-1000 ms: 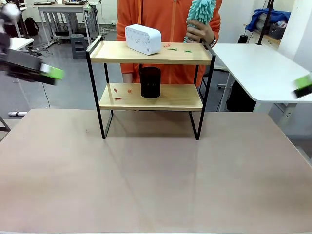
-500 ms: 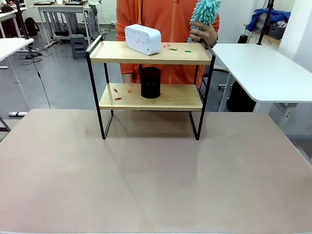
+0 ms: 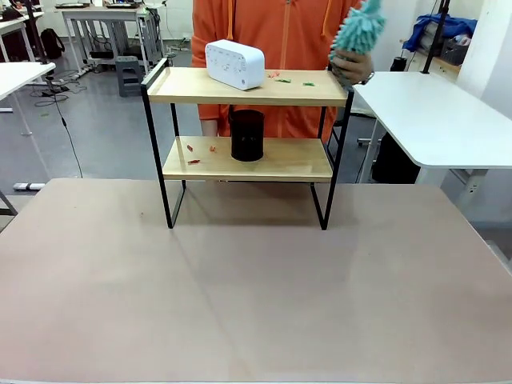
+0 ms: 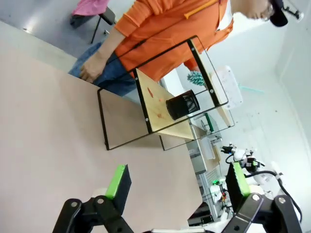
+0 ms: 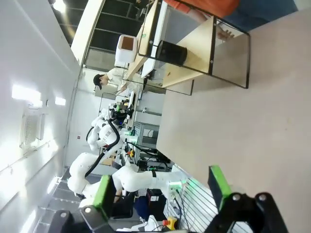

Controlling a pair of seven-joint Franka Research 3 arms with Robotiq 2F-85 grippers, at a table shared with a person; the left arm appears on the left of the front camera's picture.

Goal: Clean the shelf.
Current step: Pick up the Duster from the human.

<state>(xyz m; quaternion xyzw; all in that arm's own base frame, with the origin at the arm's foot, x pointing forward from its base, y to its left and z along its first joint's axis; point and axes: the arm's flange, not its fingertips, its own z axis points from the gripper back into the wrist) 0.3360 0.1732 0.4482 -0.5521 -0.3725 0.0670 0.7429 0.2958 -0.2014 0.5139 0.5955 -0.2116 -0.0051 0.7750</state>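
The shelf point(image 3: 192, 86) stands at the far middle of the table. Small red and green scraps point(image 3: 290, 79) lie on its top board beside a white box point(image 3: 234, 64). More red scraps point(image 3: 196, 150) lie on the lower board, left of a black cylinder point(image 3: 246, 135). Behind it a person in orange holds a teal fluffy duster point(image 3: 356, 32) above the shelf's right end. My left gripper point(image 4: 178, 182) is open, far from the shelf point(image 4: 155, 111), with nothing between its fingers. My right gripper point(image 5: 161, 190) is open too, and the shelf point(image 5: 194, 56) is well ahead of it.
A white table point(image 3: 432, 112) stands to the right behind the work table, another point(image 3: 20, 74) at the far left. The brown tabletop point(image 3: 256, 296) stretches in front of the shelf. The person's other hand point(image 4: 90, 73) hangs near the table's far edge.
Both grippers, seen at the front view's left and right edges a second ago, have moved out of it. The person's hand has carried the duster to the right.
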